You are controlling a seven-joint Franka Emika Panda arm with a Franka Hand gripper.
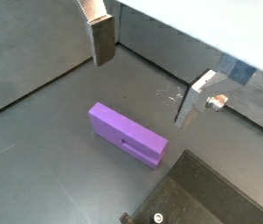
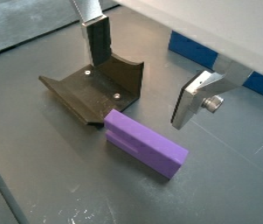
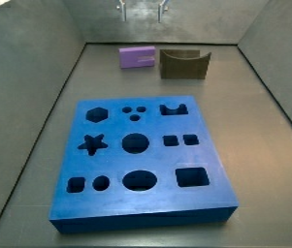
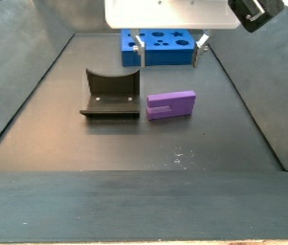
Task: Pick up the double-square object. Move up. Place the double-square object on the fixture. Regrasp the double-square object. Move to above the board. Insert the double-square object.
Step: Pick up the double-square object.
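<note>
The light-purple double-square object [image 3: 138, 58] stands on its long narrow edge on the grey floor, close beside the olive-brown fixture [image 3: 182, 63], and shows in both wrist views [image 1: 128, 133] [image 2: 145, 143]. My gripper [image 1: 143, 93] hangs above it, open, with nothing between the silver fingers [image 2: 99, 44]. In a side view the gripper [image 4: 166, 42] hovers over the far end, the object [image 4: 172, 104] standing to the left of the fixture [image 4: 112, 94]. The blue board [image 3: 57, 165] with its shaped holes lies flat in the middle of the floor. The fixture [image 2: 95, 90] stands empty.
Grey walls [image 3: 51, 68] enclose the floor on all sides. The board [image 4: 159, 50] sits beyond the fixture in a side view. A white gripper housing [image 4: 166, 11] fills the top of that view.
</note>
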